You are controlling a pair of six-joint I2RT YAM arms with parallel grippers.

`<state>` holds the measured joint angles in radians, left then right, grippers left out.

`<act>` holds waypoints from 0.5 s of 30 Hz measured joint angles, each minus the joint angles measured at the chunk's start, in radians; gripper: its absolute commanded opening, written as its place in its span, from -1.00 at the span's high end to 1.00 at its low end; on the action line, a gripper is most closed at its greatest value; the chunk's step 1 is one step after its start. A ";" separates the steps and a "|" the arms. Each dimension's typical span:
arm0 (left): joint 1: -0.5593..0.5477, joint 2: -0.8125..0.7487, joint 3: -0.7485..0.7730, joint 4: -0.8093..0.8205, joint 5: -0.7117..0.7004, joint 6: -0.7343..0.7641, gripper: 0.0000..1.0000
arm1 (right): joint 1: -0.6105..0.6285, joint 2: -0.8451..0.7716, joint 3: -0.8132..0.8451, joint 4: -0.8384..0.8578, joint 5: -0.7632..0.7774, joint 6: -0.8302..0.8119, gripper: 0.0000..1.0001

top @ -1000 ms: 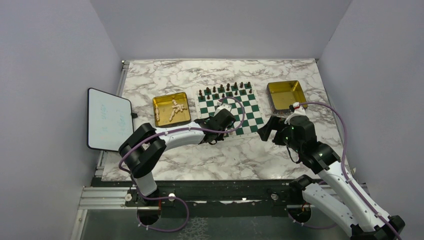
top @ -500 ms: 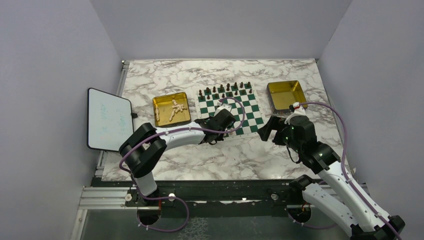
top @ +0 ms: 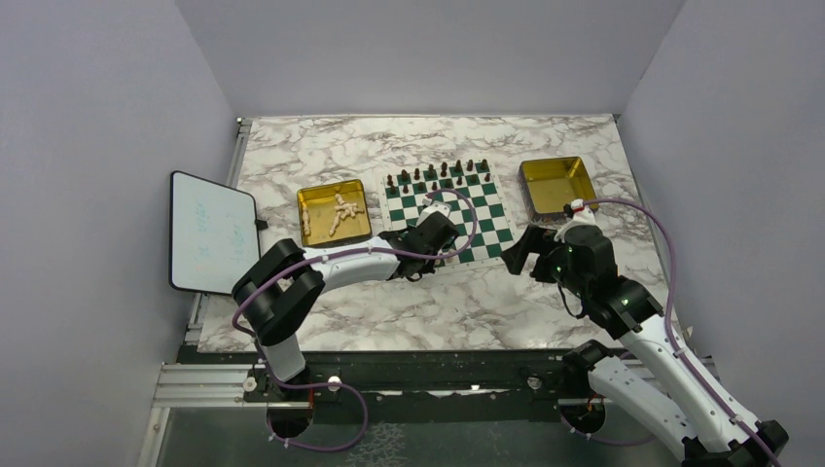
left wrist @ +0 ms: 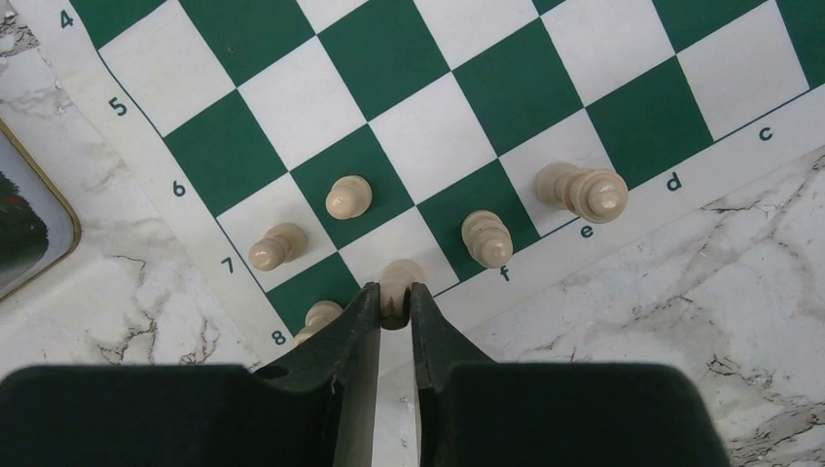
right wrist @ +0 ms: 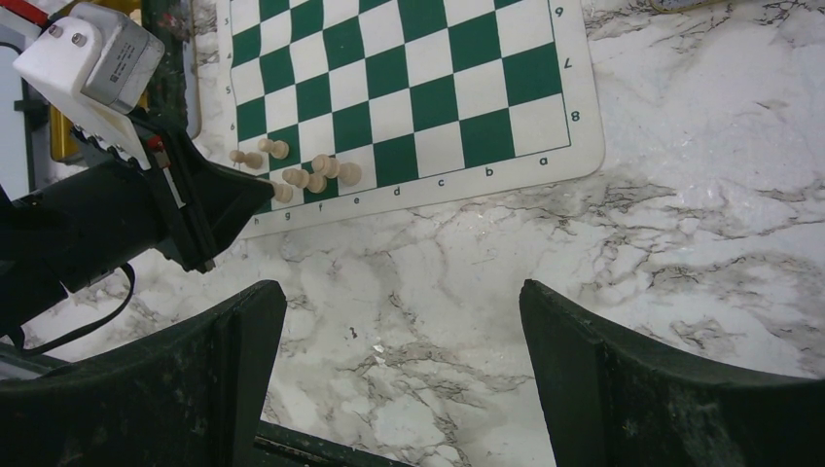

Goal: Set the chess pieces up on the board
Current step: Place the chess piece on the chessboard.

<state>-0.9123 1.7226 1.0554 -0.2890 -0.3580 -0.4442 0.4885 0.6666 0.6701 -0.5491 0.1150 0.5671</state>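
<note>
Six cream chess pieces [left wrist: 347, 197] cluster at the lower centre of the left wrist view, on the board [left wrist: 428, 146] beside border marks 7, 8, e and f. The left gripper [left wrist: 394, 309] pinches one cream piece [left wrist: 399, 275] at the board's edge. The right gripper [right wrist: 397, 302] hangs spread wide over marble [right wrist: 681, 195]. Neither arm has shifted since a second ago.

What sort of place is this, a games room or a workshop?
Probably a robotics test cell: a left arm and right arm bolted at a marble-patterned table, plain walls closing it in, a chessboard laid out.
</note>
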 measured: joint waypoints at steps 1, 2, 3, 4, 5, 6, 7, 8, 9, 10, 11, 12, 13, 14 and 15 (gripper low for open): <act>0.000 0.001 0.001 -0.001 -0.002 0.000 0.67 | 0.000 0.000 0.000 0.000 0.000 0.000 -0.91; 0.000 0.002 0.002 -0.002 -0.003 0.001 0.67 | 0.000 0.000 0.000 0.000 0.000 0.000 -0.91; 0.000 0.007 0.005 -0.003 -0.003 0.002 0.66 | 0.000 0.000 0.000 0.000 0.000 0.000 -0.91; 0.000 0.010 0.007 -0.003 -0.004 0.003 0.65 | 0.000 0.000 0.000 0.000 0.000 0.000 -0.91; 0.000 0.013 0.011 -0.004 -0.005 0.004 0.62 | 0.000 0.000 0.000 0.000 0.000 0.000 -0.91; 0.000 0.014 0.013 -0.004 -0.006 0.004 0.58 | 0.000 0.000 0.000 0.000 0.000 0.000 -0.91; 0.000 0.015 0.014 -0.004 -0.006 0.004 0.54 | 0.000 0.000 0.000 0.000 0.000 0.000 -0.91; 0.000 0.015 0.014 -0.004 -0.006 0.006 0.50 | 0.000 0.000 0.000 0.000 0.000 0.000 -0.91; 0.000 0.016 0.014 -0.005 -0.006 0.006 0.48 | 0.000 0.000 0.000 0.000 0.000 0.000 -0.91; 0.000 0.017 0.014 -0.005 -0.006 0.007 0.47 | 0.000 0.000 0.000 0.000 0.000 0.000 -0.91; 0.000 0.018 0.014 -0.005 -0.006 0.008 0.44 | 0.000 0.000 0.000 0.000 0.000 0.000 -0.91; 0.000 0.019 0.014 -0.006 -0.006 0.009 0.42 | 0.000 0.000 0.000 0.000 0.000 0.000 -0.91; 0.000 0.020 0.014 -0.006 -0.006 0.010 0.39 | 0.000 0.000 0.000 0.000 0.000 0.000 -0.91; 0.000 0.020 0.014 -0.007 -0.006 0.010 0.35 | 0.000 0.001 0.000 0.000 0.000 0.000 -0.91; 0.000 0.020 0.016 -0.009 -0.006 0.011 0.32 | 0.000 0.001 0.000 0.000 0.000 0.000 -0.91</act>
<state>-0.9123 1.7424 1.0710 -0.2981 -0.3645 -0.4335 0.4885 0.6674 0.6701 -0.5491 0.1150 0.5667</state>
